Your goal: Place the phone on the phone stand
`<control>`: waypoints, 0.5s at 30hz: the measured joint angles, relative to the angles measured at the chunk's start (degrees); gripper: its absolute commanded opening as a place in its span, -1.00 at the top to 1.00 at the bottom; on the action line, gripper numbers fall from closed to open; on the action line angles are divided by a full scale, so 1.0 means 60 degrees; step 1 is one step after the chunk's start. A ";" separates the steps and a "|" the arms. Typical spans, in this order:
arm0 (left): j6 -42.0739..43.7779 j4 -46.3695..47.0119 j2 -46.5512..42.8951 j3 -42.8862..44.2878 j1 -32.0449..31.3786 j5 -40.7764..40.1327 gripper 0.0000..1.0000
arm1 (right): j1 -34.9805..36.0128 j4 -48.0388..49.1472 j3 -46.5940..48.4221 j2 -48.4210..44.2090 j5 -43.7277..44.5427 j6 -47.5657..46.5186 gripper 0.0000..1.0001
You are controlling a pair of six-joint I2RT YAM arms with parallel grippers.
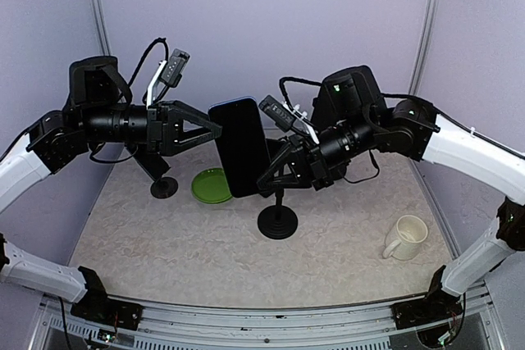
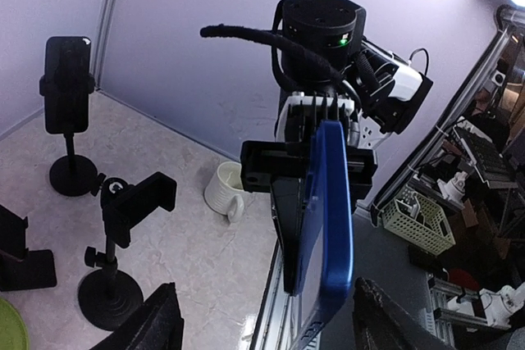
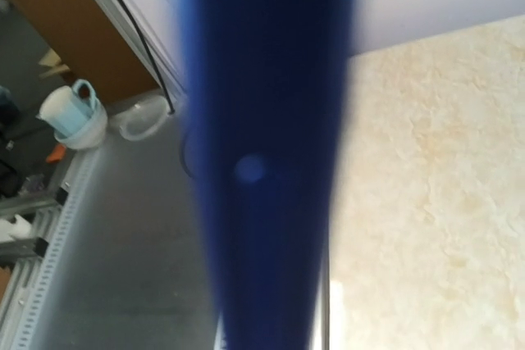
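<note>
Up in the air, the right gripper [image 1: 267, 176] is clamped shut on the lower right edge of the phone [image 1: 239, 147], holding it nearly upright with a slight lean. The phone hangs clear of the table [image 1: 164, 243], its dark face turned toward the arm bases. From the left wrist view it shows edge-on, with a blue rim.

The left gripper [image 1: 215, 130] comes in from the other side, level with the phone's upper left edge, spread wide and holding nothing (I can't tell whether its tips touch the phone). Its fingers [image 2: 156, 325] stand well apart.

The phone stand [image 1: 277, 220] sits on the table just below and slightly right of the phone, its clamp empty. A green plate [image 1: 212, 186] lies to the stand's left, and a white mug [image 1: 404, 237] stands well off to its right.
</note>
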 measured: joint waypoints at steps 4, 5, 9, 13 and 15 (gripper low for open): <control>-0.0197 0.0488 -0.0076 -0.0433 -0.0007 0.0342 -0.06 | 0.0328 -0.0390 -0.0004 -0.0051 0.0499 -0.0280 1.00; -0.0317 0.0663 -0.0076 -0.0554 -0.0011 0.0437 0.00 | 0.0372 -0.0470 -0.0004 -0.0051 0.0590 -0.0317 1.00; -0.0634 0.1249 -0.0069 -0.0933 -0.0080 0.0750 0.22 | 0.0543 -0.0601 0.0000 -0.0047 0.0911 -0.0375 1.00; -0.0809 0.1690 -0.0047 -0.0987 -0.0222 0.1027 0.41 | 0.0572 -0.0579 0.0000 -0.0047 0.1140 -0.0342 1.00; -0.0874 0.1854 -0.0029 -0.0987 -0.0280 0.1133 0.53 | 0.0572 -0.0506 0.0000 -0.0051 0.1275 -0.0302 1.00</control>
